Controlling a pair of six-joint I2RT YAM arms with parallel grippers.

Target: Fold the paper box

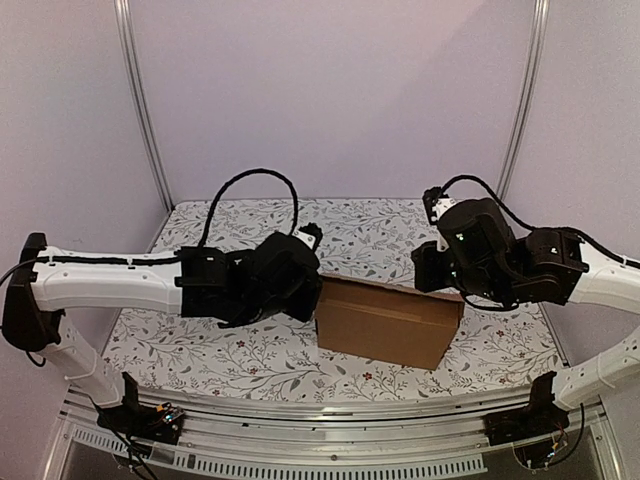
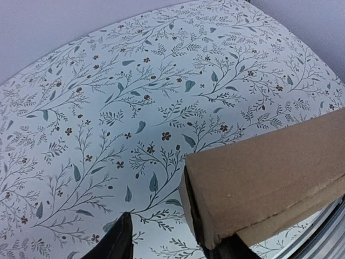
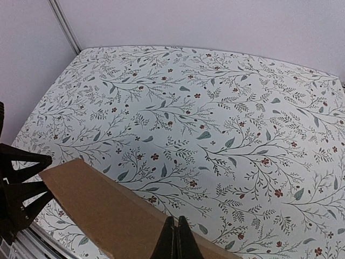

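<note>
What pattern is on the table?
Table: white with grey leafy sprigs and small reddish flowers; right wrist view shows best.

We see the paper box (image 1: pixel 388 322) (image 2: pixel 269 172) (image 3: pixel 102 210) as plain brown cardboard, folded up into a still open, low rectangular box, lying flat and slightly skewed on the floral tabletop (image 1: pixel 250 350), centred near the front edge.

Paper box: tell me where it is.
Top view: the paper box lies on the floral table, right of centre, between the left arm and right arm.
</note>
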